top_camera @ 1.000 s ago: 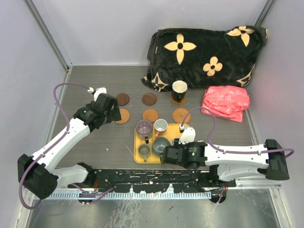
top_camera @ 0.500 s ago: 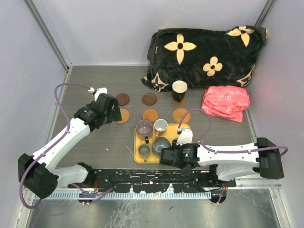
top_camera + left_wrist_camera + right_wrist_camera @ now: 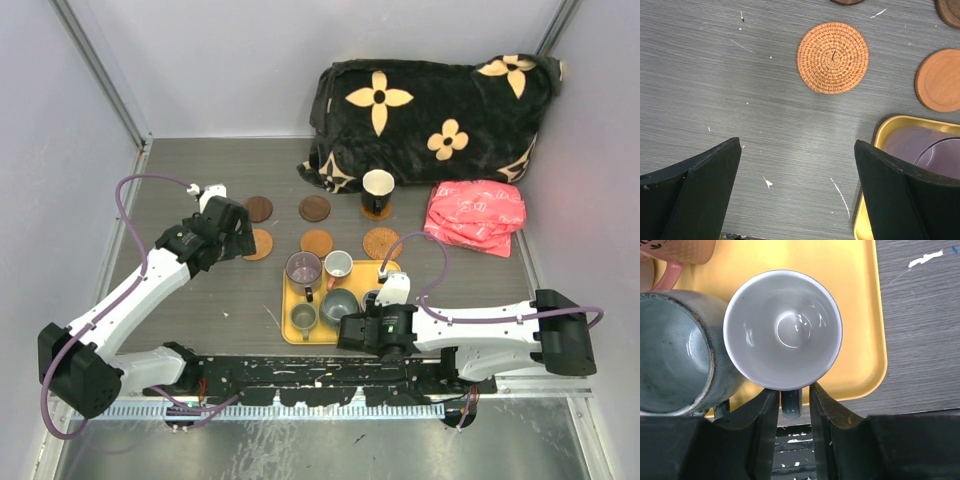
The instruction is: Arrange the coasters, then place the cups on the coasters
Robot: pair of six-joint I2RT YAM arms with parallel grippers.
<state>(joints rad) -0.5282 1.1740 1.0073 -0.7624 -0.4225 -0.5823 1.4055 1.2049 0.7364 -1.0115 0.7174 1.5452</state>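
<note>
My right gripper (image 3: pixel 792 389) is open only narrowly, one finger on each side of the handle (image 3: pixel 791 404) of a grey cup (image 3: pixel 782 330) on the yellow tray (image 3: pixel 860 295); a sliver of gap shows at the right finger. A larger grey cup (image 3: pixel 672 355) stands against it. In the top view, purple (image 3: pixel 303 268), white-pink (image 3: pixel 338 265) and olive (image 3: pixel 303 318) cups share the tray. The black cup (image 3: pixel 378 188) stands on a coaster. My left gripper (image 3: pixel 797 145) hangs open and empty over bare table, near a wicker coaster (image 3: pixel 833 57) and an orange-brown coaster (image 3: pixel 942 80).
Two dark brown coasters (image 3: pixel 259 208) (image 3: pixel 315 208) and a second wicker one (image 3: pixel 382 243) lie beyond the tray. A black flowered blanket (image 3: pixel 430 110) and a pink bag (image 3: pixel 478 215) fill the back right. The table's near edge runs just under the tray.
My right arm has drawn in to the left at the tray's near edge and its jaws have narrowed slightly about the cup handle. The left arm has not moved.
</note>
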